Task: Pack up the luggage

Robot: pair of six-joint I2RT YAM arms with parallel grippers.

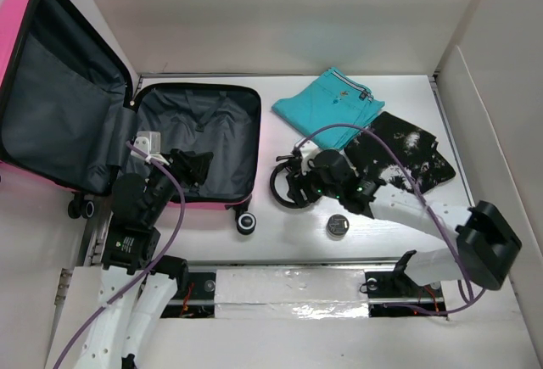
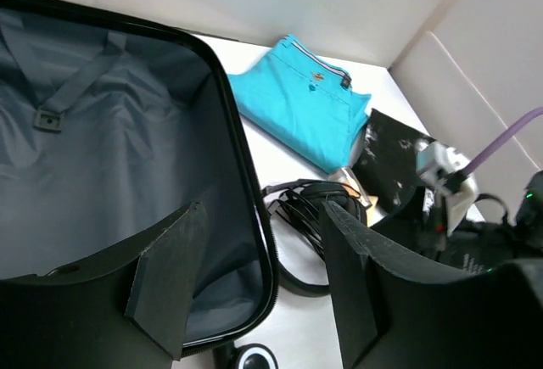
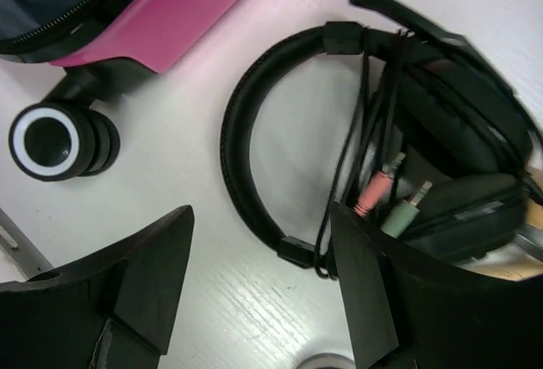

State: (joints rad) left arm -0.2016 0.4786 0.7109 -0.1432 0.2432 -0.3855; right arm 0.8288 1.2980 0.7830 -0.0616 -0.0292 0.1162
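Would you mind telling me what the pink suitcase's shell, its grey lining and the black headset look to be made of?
The bright-pink suitcase shell looks like hard plastic, smooth with a faint sheen. Its dark grey lining seems thin woven fabric: it creases and sags. The black headset has a matt band, probably padded leatherette or foam; hard to tell.

Open suitcase (image 1: 216, 123) at my left, headset (image 1: 284, 184) just right of it, beneath my right pincer (image 3: 263, 280), folded garment (image 1: 329, 106) behind, another garment (image 1: 416, 157) farther right, round tin (image 1: 338, 225) in front.
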